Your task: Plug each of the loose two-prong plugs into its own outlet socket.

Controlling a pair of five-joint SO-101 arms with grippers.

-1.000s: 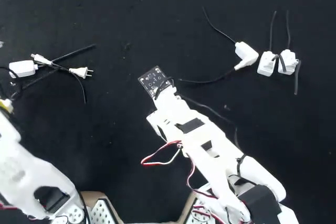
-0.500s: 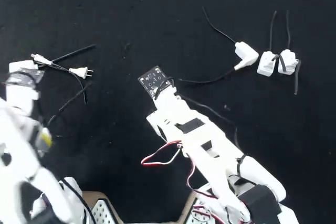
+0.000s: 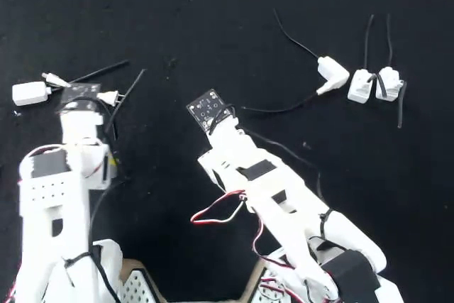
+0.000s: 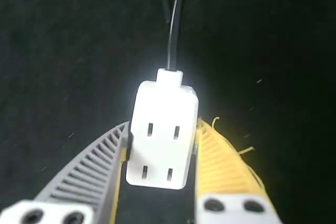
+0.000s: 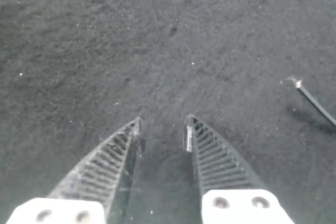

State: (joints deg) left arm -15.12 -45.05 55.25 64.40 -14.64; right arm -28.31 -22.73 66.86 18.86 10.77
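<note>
Cords and plugs crowd our left side. Our left gripper [image 4: 163,125] is clamped tight on a white outlet socket [image 4: 161,145], its black cord [image 4: 176,19] trailing off. One loose plug [image 3: 108,96] lies just beside it, another plug [image 3: 53,79] and a white block [image 3: 28,93] near. Our right gripper [image 5: 163,120] hovers mid-table, slightly parted, holding nothing. An angled plug [image 3: 332,74] lies well apart.

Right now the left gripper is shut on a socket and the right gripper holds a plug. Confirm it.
Wrong: the right gripper is open and empty, as the right wrist view shows. The left gripper is shut on the socket.
</note>
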